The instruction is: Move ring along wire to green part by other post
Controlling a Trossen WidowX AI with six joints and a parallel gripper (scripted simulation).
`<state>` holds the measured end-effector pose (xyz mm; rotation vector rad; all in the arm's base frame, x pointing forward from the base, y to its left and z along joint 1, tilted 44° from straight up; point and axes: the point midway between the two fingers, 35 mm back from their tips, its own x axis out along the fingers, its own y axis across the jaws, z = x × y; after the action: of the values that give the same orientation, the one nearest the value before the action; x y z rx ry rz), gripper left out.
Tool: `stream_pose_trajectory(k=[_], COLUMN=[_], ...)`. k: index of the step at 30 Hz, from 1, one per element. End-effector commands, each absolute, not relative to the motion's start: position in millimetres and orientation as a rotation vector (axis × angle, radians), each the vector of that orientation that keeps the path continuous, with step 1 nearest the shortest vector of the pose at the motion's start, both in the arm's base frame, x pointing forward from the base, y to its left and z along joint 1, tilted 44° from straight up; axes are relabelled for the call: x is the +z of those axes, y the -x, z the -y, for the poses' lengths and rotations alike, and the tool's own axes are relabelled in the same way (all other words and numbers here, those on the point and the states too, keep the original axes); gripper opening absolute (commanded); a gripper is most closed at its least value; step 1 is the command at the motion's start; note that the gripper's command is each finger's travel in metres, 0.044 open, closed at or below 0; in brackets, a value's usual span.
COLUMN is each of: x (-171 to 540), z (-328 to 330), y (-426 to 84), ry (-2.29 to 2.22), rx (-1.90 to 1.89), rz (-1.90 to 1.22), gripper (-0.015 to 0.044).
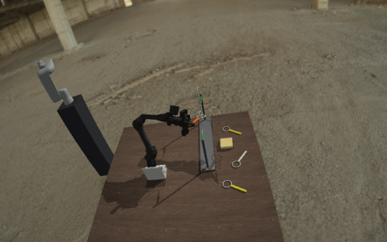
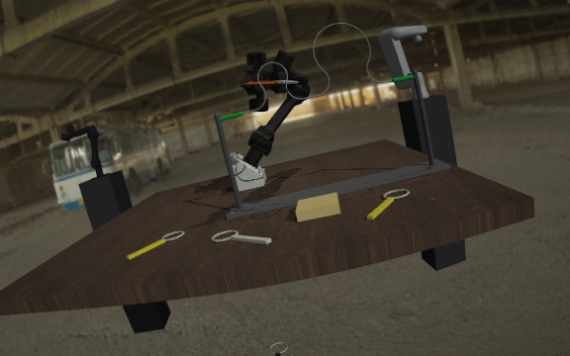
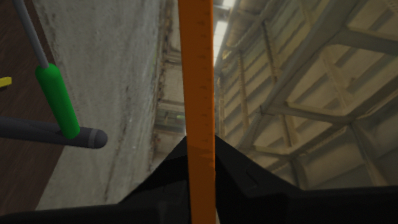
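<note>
My gripper [image 1: 192, 124] [image 3: 200, 143] is shut on the orange handle [image 1: 196, 120] [image 2: 260, 82] [image 3: 200, 75]. The handle is level and side-on in the exterior view. The ring [image 1: 197, 118] [image 2: 292, 82] lies nearly flat, edge-on in the exterior view, at the downward stretch of grey wire [image 2: 340, 23] right of the smaller left hump. The wire appears to pass through it; I cannot tell if they touch. One green part [image 1: 203, 137] [image 2: 231, 116] is by the left post [image 2: 228, 163] of the exterior view, the other green part [image 1: 201, 98] [image 2: 403, 78] by the right post [image 2: 423, 119]. The wrist view hides the ring.
A grey base bar [image 1: 206, 134] [image 2: 364, 186] carries both posts. Beyond it lie a yellow block [image 1: 226, 143] [image 2: 318, 208], two yellow-handled rings [image 1: 235, 132] [image 1: 238, 188] and a white-handled ring [image 1: 242, 156] [image 2: 251, 239]. A taller wire loop rises toward the right post in the exterior view.
</note>
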<state>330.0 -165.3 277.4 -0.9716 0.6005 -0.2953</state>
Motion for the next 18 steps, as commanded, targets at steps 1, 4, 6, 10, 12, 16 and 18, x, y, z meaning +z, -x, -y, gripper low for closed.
stream_pose_trajectory(k=[1, 4, 6, 10, 12, 16, 18], x=[283.7, 284.7, 284.2, 282.3, 280.5, 276.5, 274.2], z=[167.4, 167.4, 167.0, 165.6, 164.3, 161.2, 159.3], y=[-329.5, -329.5, -329.6, -329.8, -330.0, -330.6, -330.9], ry=[0.970, 0.954, 0.932, 0.879, 0.843, 0.767, 0.724], rx=[-0.305, -0.300, -0.295, -0.282, -0.273, -0.254, -0.243], rz=[-0.596, -0.595, -0.594, -0.592, -0.590, -0.585, -0.582], gripper=[-0.0150, -0.0150, -0.0150, -0.0150, -0.0150, -0.0150, -0.0150])
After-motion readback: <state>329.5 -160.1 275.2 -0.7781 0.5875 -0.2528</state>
